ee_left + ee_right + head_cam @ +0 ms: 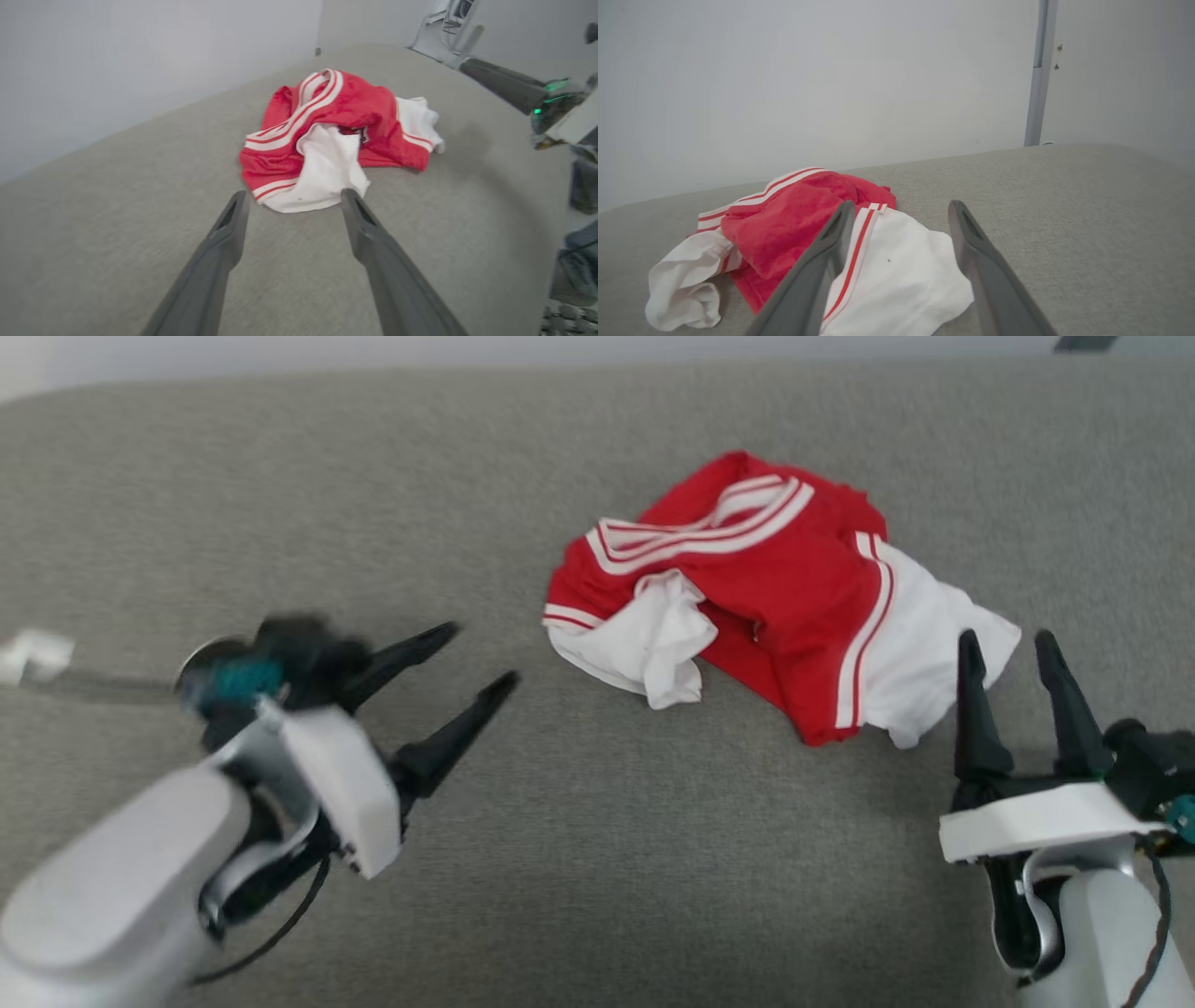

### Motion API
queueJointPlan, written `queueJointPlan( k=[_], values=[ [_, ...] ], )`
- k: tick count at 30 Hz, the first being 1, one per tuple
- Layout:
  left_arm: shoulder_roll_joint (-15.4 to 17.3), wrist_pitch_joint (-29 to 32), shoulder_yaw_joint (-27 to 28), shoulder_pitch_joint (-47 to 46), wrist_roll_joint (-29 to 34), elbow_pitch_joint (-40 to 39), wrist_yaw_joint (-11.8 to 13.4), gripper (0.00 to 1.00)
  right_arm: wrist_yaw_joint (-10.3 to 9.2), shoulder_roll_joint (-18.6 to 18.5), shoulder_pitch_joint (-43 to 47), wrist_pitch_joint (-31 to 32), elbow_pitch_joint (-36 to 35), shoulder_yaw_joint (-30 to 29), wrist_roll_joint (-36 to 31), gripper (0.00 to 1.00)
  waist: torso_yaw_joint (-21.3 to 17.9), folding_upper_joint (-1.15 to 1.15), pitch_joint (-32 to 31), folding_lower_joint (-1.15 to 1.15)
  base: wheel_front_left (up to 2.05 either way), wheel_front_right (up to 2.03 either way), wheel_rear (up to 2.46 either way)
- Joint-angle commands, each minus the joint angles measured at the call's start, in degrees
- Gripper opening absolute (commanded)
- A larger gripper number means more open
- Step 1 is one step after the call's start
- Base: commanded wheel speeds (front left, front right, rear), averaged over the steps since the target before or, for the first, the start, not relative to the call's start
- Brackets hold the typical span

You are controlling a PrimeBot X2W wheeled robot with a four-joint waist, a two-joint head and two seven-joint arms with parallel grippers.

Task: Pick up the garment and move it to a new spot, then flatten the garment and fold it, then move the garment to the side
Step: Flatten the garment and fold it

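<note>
Garment (pixel 766 588) crumpled, toward far edge of grey cushion (pixel 597 859), right of middle. Left gripper (pixel 481 655) and right gripper (pixel 1006 644) spread, empty. No step done: pick-up, flattening, folding, set-aside all outstanding.

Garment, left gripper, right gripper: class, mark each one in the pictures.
garment (pixel 775 588), head view, red middle panel.
left gripper (pixel 483 652), head view, midway between its fingertips.
right gripper (pixel 1006 637), head view, midway between its fingertips.
</note>
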Motion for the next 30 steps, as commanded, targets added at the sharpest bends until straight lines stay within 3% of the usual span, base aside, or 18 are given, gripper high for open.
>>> queueJointPlan(
  k=[1, 6, 11, 17, 25, 26, 27, 28, 29, 30],
  values=[
    [0.43, 1.24, -0.92, -2.11, -2.37, -0.68, 0.12, 1.00, 0.00, -0.06, -0.64, -0.14, -0.36, 0.24, 0.61, 1.00, -2.19, 0.00, 2.85, 0.00, 0.00, 0.00, 0.00],
    [6.27, 13.87, -14.67, -16.79, -17.47, -6.70, 0.12, 1.00, 0.00, -0.04, -2.76, -0.14, -1.02, 1.69, 3.46, 1.00, -5.95, 0.00, 7.37, 0.00, 0.00, 0.00, 0.00],
    [8.66, 20.78, -21.73, -27.81, -23.63, -7.32, 0.12, 1.00, 0.00, -0.04, -3.73, -0.14, -1.16, 3.13, 6.88, 1.00, -9.71, 0.00, 10.30, 0.00, 0.00, 0.00, 0.00],
    [8.79, 23.81, -24.63, -33.90, -26.96, -4.67, 0.12, 1.00, 0.00, -0.04, -4.13, -0.14, -1.32, 4.17, 9.38, 1.00, -13.17, 0.00, 11.73, 0.00, 0.00, 0.00, 0.00],
    [8.27, 24.17, -25.48, -33.29, -26.73, -1.23, 0.12, 1.00, 0.00, -0.04, -4.25, -0.14, -1.93, 4.36, 10.36, 1.00, -14.82, 0.00, 12.51, 0.00, 0.00, 0.00, 0.00],
    [8.14, 24.48, -25.50, -32.92, -26.62, -1.10, 0.12, 0.85, 0.00, -0.04, -4.26, -0.14, -2.00, 4.21, 10.28, 1.00, -14.74, 0.00, 12.59, 0.00, 0.00, 0.00, 0.00],
    [7.96, 24.56, -25.49, -32.68, -26.67, -0.91, 0.12, 0.47, 0.00, -0.04, -4.36, -0.14, -2.03, 4.10, 10.19, 1.00, -14.63, 0.00, 12.65, 0.00, 0.00, 0.00, 0.00],
    [7.71, 24.50, -25.46, -32.49, -26.69, -0.72, 0.12, 0.33, 0.00, -0.04, -4.46, -0.14, -2.05, 4.13, 10.03, 1.00, -14.47, 0.00, 12.68, 0.00, 0.00, 0.00, 0.00],
    [7.52, 24.38, -25.47, -32.34, -26.51, -0.59, 0.12, 0.00, 0.00, -0.04, -4.51, -0.14, -2.05, 4.15, 9.86, 1.00, -14.29, 0.00, 12.73, 0.00, 0.00, 0.00, 0.00],
    [7.30, 24.24, -25.47, -32.19, -26.35, -0.41, 0.12, 0.00, 0.00, -0.04, -4.58, -0.14, -2.09, 4.19, 9.74, 1.00, -14.08, 0.00, 12.78, 0.00, 0.00, 0.00, 0.00]
  ],
)
